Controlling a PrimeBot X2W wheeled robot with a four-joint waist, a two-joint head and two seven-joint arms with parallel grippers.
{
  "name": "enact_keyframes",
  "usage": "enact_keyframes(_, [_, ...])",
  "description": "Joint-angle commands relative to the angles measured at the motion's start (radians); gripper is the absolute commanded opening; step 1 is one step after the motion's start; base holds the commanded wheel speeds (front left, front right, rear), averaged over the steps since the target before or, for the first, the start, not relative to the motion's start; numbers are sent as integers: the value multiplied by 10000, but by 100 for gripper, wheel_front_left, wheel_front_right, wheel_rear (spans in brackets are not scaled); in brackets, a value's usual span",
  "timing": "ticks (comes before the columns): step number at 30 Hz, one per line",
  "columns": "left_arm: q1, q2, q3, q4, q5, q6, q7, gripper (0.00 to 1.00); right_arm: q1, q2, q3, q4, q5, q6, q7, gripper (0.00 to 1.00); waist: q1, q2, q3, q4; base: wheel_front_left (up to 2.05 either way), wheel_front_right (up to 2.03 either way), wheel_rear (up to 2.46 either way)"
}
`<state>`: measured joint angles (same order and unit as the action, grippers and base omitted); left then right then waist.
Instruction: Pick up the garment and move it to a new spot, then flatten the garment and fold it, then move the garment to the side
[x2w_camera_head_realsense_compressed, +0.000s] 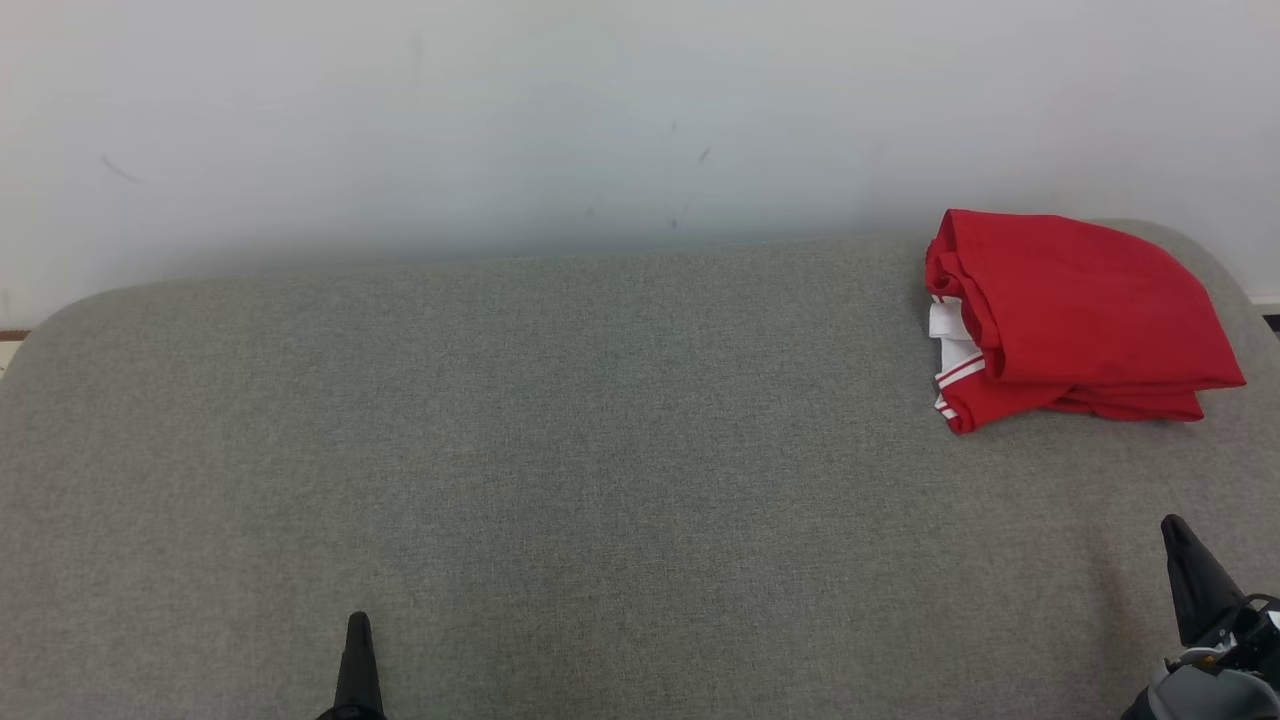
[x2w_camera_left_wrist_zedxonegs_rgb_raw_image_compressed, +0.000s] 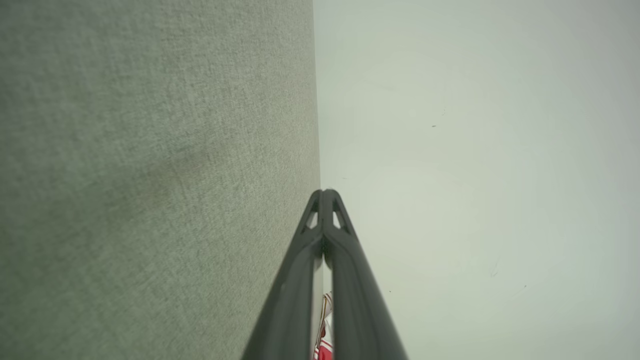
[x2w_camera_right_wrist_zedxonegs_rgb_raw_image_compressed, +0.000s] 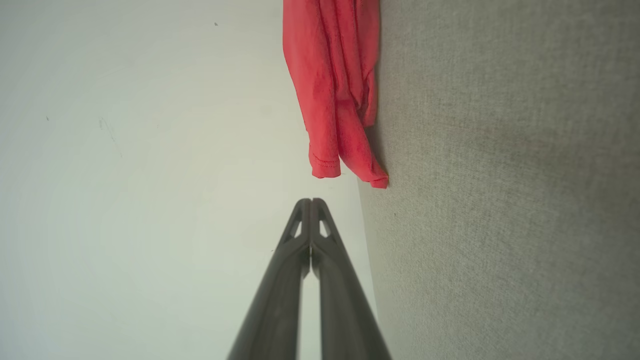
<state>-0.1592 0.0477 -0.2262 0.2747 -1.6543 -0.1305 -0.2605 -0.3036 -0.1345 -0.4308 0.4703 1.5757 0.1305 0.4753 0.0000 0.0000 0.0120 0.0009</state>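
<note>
A red garment (x2w_camera_head_realsense_compressed: 1075, 320) with white trim lies folded in a thick stack at the far right of the grey fabric surface (x2w_camera_head_realsense_compressed: 560, 450). Its red folds (x2w_camera_right_wrist_zedxonegs_rgb_raw_image_compressed: 335, 90) hang into the top of the right wrist view, and a sliver of it (x2w_camera_left_wrist_zedxonegs_rgb_raw_image_compressed: 324, 350) peeks between the fingers in the left wrist view. My left gripper (x2w_camera_head_realsense_compressed: 357, 625) is shut at the lower left, far from the garment, holding nothing; its tips (x2w_camera_left_wrist_zedxonegs_rgb_raw_image_compressed: 324, 192) meet. My right gripper (x2w_camera_head_realsense_compressed: 1172, 525) is shut at the lower right, short of the garment's near edge, its tips (x2w_camera_right_wrist_zedxonegs_rgb_raw_image_compressed: 311, 201) pressed together and empty.
A pale wall (x2w_camera_head_realsense_compressed: 600, 120) rises right behind the surface's far edge. The surface has rounded far corners, and the garment sits close to the right one. Broad bare grey fabric stretches across the middle and left.
</note>
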Motion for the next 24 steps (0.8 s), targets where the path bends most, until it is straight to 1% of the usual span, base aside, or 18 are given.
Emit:
enact_keyframes(1, [-33, 48, 11, 32, -70, -22, -22, 0, -66, 5, -14, 20, -11, 4, 18, 0, 0, 0, 0, 0, 0, 0, 0])
enact_keyframes(24, [-31, 48, 12, 30, -71, -22, -22, 0, -73, 27, -43, 20, -53, 4, 49, 0, 0, 0, 0, 0, 0, 0, 0])
